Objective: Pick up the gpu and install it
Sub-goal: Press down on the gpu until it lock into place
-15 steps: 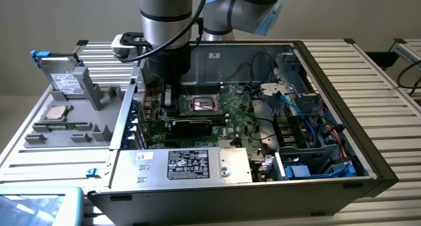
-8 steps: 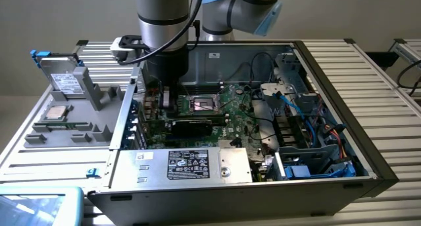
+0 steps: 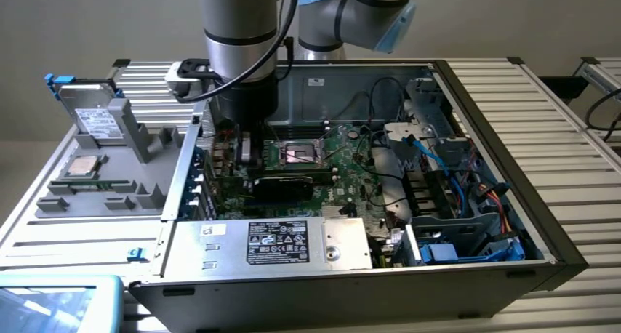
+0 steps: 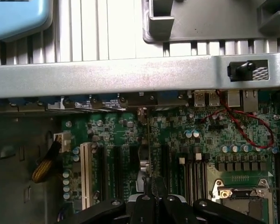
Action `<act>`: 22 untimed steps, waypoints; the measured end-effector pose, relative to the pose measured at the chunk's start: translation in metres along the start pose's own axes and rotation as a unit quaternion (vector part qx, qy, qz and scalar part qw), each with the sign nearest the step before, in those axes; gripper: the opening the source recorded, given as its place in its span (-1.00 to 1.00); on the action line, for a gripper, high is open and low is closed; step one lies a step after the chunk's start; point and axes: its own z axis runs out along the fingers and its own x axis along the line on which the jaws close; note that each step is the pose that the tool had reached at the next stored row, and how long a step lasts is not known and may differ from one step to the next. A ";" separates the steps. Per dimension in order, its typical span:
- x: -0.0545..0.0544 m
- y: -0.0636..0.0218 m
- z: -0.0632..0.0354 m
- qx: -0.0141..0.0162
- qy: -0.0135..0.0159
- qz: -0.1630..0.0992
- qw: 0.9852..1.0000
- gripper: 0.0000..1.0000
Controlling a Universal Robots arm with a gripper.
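Silver slatted table (image 3: 543, 93) holds everything. At the exterior view's left sits a grey tray (image 3: 102, 180) with a drive box (image 3: 87, 115) standing in it. Next comes the open computer case (image 3: 543, 231), with its power box (image 3: 267, 242) near the front. The arm reaches down into the case. Its gripper (image 4: 151, 184) is squeezed tight on the top edge of the gpu (image 3: 281, 184), which stands upright on its edge over the green board (image 4: 186, 135), beside the chip socket (image 3: 301, 155).

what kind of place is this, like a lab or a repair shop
Most likely a robotics lab or test cell for PC assembly: an open computer case lies on a slatted metal workbench, with a grey parts fixture beside it.
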 end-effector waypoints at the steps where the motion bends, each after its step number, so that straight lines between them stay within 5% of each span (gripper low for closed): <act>1: 0.000 0.0004 0.0014 0.000 0.000 0.000 1.000 -0.76; 8: -0.001 0.0031 0.0081 0.003 0.001 0.002 1.000 -0.76; 12: -0.001 0.0012 -0.0078 0.003 0.002 0.005 1.000 -0.76; 15: -0.001 -0.0070 -0.0127 -0.002 0.003 0.005 1.000 -0.76; 22: 0.001 -0.0326 -0.0090 -0.005 0.004 0.005 1.000 -0.76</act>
